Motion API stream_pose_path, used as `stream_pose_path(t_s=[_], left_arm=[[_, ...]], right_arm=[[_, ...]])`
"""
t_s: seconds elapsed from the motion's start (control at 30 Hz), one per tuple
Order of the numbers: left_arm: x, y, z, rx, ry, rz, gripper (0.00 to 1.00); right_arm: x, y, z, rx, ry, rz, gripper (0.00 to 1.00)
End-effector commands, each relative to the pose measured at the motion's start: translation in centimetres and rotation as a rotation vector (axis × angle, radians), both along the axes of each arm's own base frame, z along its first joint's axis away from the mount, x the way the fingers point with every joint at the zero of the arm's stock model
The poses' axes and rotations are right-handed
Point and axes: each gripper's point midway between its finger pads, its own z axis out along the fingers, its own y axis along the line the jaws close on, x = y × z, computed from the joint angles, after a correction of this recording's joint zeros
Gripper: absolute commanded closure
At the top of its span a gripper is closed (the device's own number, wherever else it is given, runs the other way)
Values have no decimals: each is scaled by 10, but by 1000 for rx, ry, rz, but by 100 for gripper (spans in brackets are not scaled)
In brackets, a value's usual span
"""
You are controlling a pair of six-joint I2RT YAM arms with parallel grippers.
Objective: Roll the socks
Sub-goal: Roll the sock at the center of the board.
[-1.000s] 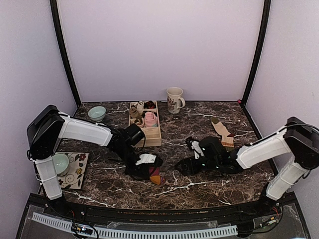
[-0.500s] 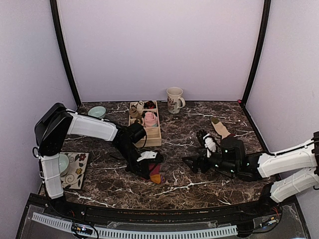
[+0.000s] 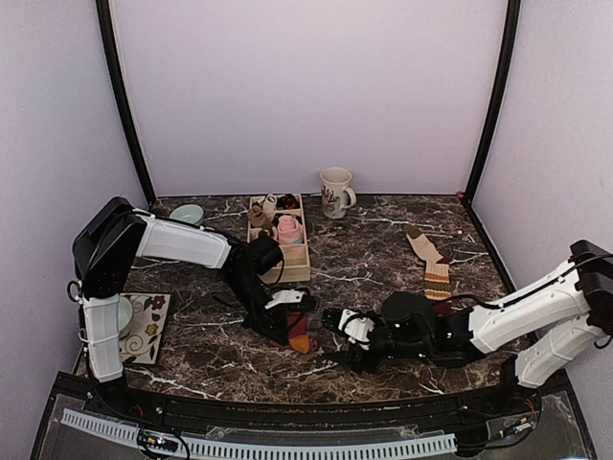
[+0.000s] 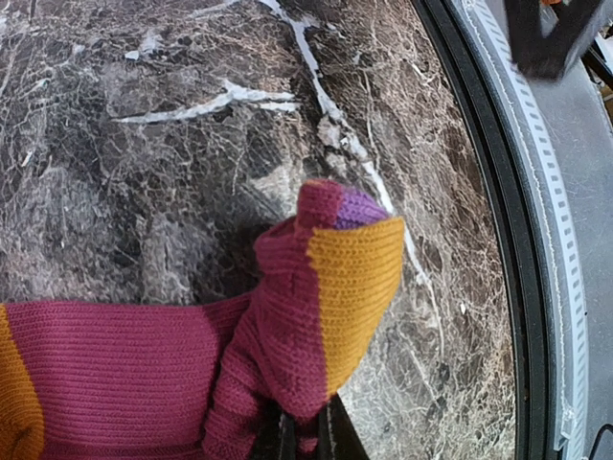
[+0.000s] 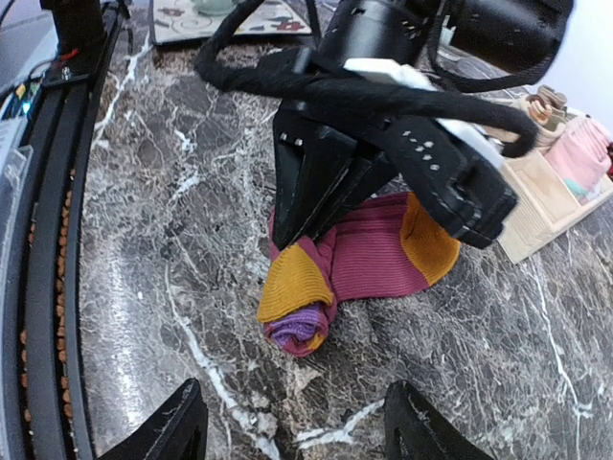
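We show the first striped sock [image 3: 298, 339] just in front of the wooden tray [image 3: 293, 265]. It is maroon with an orange toe and a purple tip, and is folded onto itself. The second striped sock [image 3: 430, 261] lies flat, well to the tray's right. Beige socks [image 3: 259, 218] sit bundled inside the tray.

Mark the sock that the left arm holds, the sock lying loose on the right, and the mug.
held sock [image 5: 374, 264]: right wrist view, maroon middle band.
loose sock [image 3: 437, 278]: top view, striped end.
mug [image 3: 334, 192]: top view, side wall.
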Motion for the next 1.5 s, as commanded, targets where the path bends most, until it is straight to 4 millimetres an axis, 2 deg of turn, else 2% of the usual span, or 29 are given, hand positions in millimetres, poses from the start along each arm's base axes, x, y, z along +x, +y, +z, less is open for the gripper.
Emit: stream_pose_path(t_s=[0.0, 0.13, 0.2, 0.47, 0.7, 0.9, 1.07, 1.17, 1.23, 1.37, 1.47], left_arm=[[-12, 44, -60, 277, 19, 4, 99], [-10, 46, -63, 294, 5, 2, 99], [-8, 47, -66, 306, -3, 0, 99], [-7, 49, -69, 318, -10, -6, 99], [-10, 49, -68, 313, 0, -18, 99], [-16, 50, -65, 302, 27, -41, 99], [-19, 50, -62, 295, 40, -55, 99], [-21, 51, -61, 295, 48, -59, 99], [-22, 51, -60, 293, 58, -60, 96], [-25, 48, -51, 265, 68, -57, 85], [-12, 43, -42, 224, 31, 5, 69]], right_arm=[[0, 27, 1, -44, -144, 94, 37], [5, 45, -1, -69, -234, 139, 41], [5, 54, -12, -115, -257, 176, 44], [2, 75, -33, -178, -286, 278, 48], [12, 77, -56, -229, -312, 263, 53], [29, 75, -64, -242, -332, 221, 58], [31, 69, -77, -265, -306, 224, 60], [29, 65, -86, -279, -268, 232, 66], [28, 60, -95, -297, -238, 233, 73], [28, 53, -112, -329, -149, 231, 92], [26, 47, -123, -343, -75, 225, 99]])
